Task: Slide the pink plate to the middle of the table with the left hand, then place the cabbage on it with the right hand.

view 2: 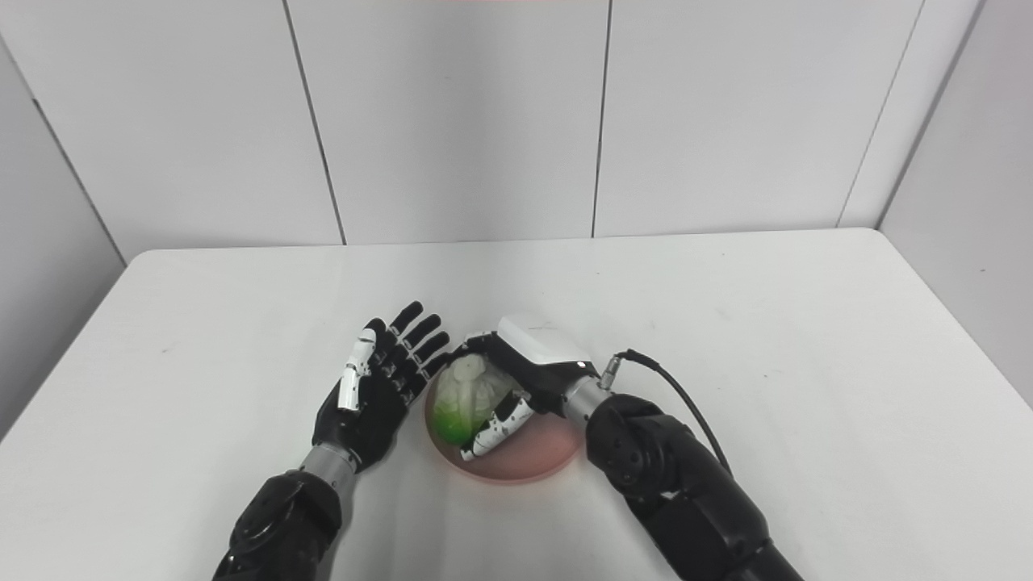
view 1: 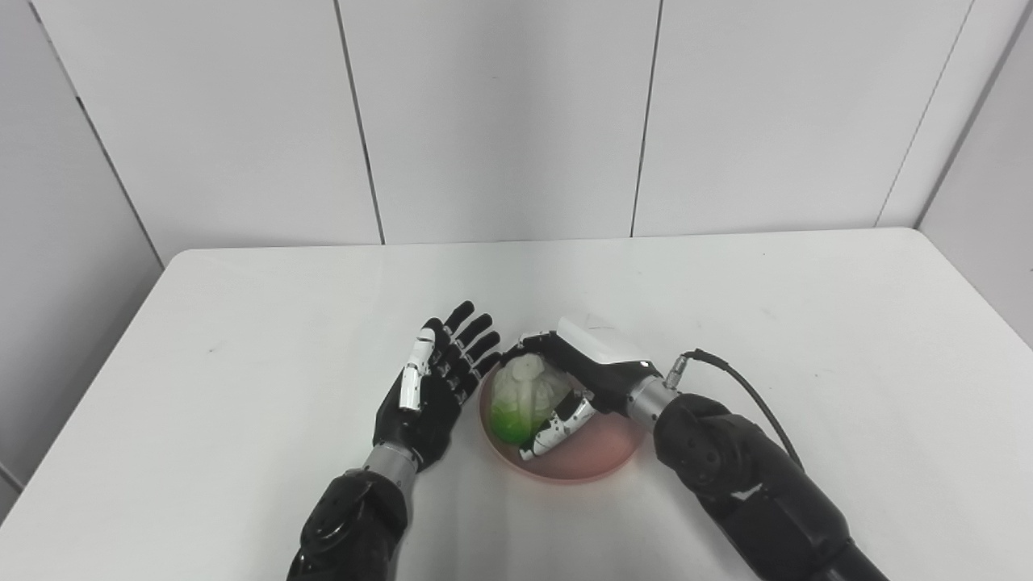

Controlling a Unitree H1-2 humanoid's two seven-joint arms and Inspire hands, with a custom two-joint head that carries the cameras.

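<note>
Left eye view shows both black forearms entering from the near edge of the white surface (view 1: 242, 323). Nearest among the task's things is the pink plate (view 1: 593, 461), which sits around the middle of the surface, a little toward the near side. Its near rim and right part are bare.

On the left part of the plate lies the cabbage (view 1: 520, 399), pale and whitish at its far end, bright green at its near end. The right hand (view 1: 577, 379) reaches in from the right and is wrapped around the cabbage: its dark fingers (view 1: 533, 343) curl over the far end, and its white-tipped thumb (view 1: 557, 428) lies against the near right side. Whether the cabbage rests fully on the plate or is partly carried by the hand cannot be told.

Just left of the plate is the left hand (view 1: 432, 379), holding nothing, palm turned toward the plate, fingers spread wide and pointing far and to the right. Its fingertips are close to the plate's far left rim; contact cannot be told.

Beyond the surface stands a plain wall (view 1: 500, 121) of pale panels.
</note>
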